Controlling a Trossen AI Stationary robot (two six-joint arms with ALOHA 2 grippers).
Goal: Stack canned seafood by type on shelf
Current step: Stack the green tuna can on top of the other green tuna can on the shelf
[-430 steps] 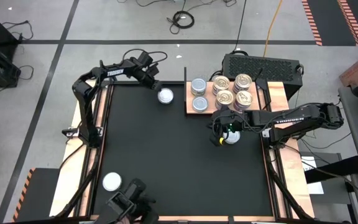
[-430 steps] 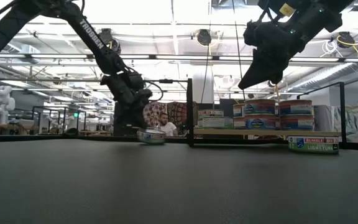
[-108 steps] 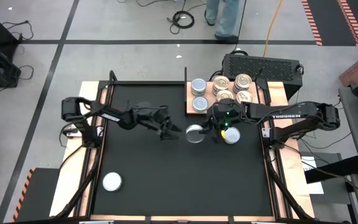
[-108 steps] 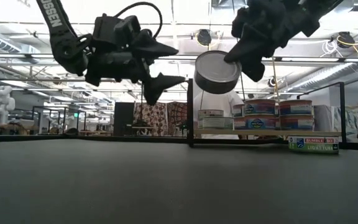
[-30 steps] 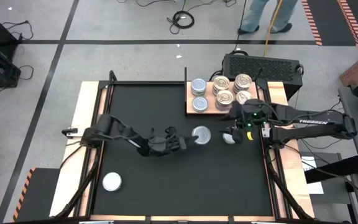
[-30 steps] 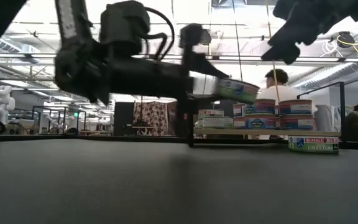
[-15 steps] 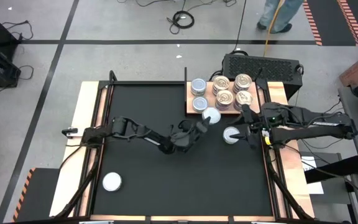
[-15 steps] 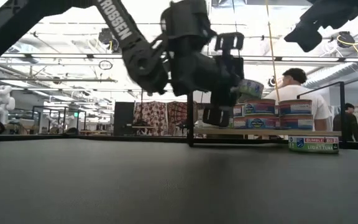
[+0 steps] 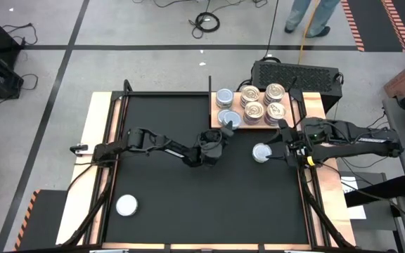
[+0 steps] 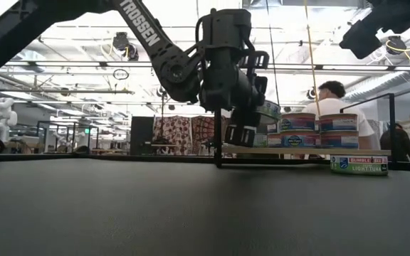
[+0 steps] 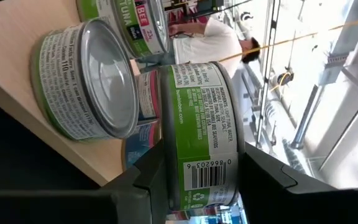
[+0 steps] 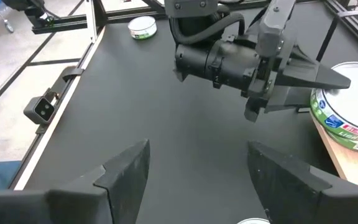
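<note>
I have the left gripper [image 9: 229,125] clamped on a green-labelled tuna can [image 11: 201,137], held flat just above the wooden shelf's [image 9: 308,105] near-left corner, beside the silver-topped cans [image 9: 224,97] stacked there. Gold-topped cans [image 9: 264,103] fill the shelf's middle. My right gripper [image 9: 278,150] hangs just off the shelf's front edge, jaws spread and empty, next to a loose can [image 9: 261,152] on the black mat [image 9: 160,197].
</note>
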